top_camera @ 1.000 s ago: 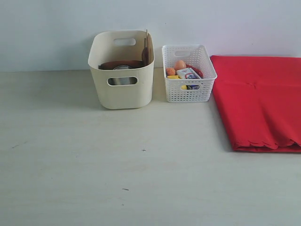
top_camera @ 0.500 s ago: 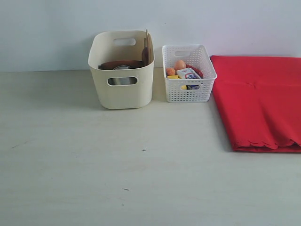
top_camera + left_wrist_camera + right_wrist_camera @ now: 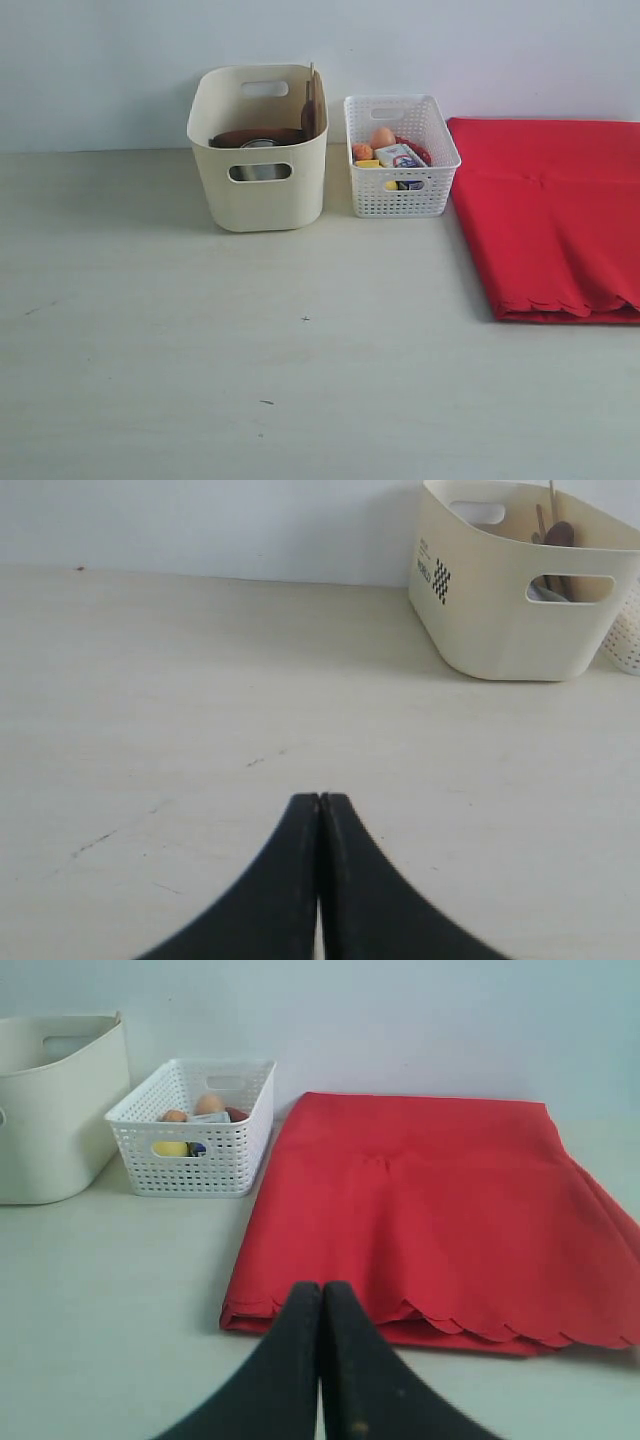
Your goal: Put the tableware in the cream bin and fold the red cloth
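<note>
We saw the left pincer (image 3: pixel 320 802) and right pincer (image 3: pixel 321 1288) pressed together, empty. The tall cream plastic bin (image 3: pixel 258 195), far left, held a brown round plate (image 3: pixel 256 136); the bright red fabric cloth (image 3: pixel 550 215) lay right.

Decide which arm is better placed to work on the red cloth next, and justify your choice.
Right, probably. The right gripper, shut, points at the scalloped edge of the red cloth; the left gripper faces bare table, with the cream bin off to one side.
</note>
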`<act>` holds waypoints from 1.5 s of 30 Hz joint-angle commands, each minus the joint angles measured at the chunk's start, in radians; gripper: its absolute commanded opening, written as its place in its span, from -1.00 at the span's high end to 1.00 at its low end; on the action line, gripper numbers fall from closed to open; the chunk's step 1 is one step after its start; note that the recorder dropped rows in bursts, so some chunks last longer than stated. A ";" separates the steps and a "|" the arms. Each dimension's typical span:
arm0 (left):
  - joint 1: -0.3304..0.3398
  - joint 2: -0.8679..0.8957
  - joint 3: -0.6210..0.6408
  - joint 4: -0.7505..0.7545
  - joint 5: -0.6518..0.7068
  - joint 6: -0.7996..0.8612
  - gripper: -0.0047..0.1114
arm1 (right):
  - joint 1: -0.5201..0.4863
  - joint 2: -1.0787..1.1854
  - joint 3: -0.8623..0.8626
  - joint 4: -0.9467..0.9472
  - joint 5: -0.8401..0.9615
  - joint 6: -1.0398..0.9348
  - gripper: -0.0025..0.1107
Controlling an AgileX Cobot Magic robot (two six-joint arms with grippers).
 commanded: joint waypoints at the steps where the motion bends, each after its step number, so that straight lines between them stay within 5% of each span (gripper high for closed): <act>1: 0.018 -0.007 0.002 0.004 -0.008 0.021 0.92 | -0.005 -0.007 0.005 -0.001 -0.016 -0.005 0.96; 8: 0.076 -0.007 0.002 -0.004 -0.008 0.047 0.92 | -0.005 -0.007 0.005 -0.001 -0.016 -0.005 0.96; 45: 0.076 -0.007 0.002 -0.004 -0.008 0.047 0.92 | -0.005 -0.007 0.005 -0.001 -0.016 -0.005 0.96</act>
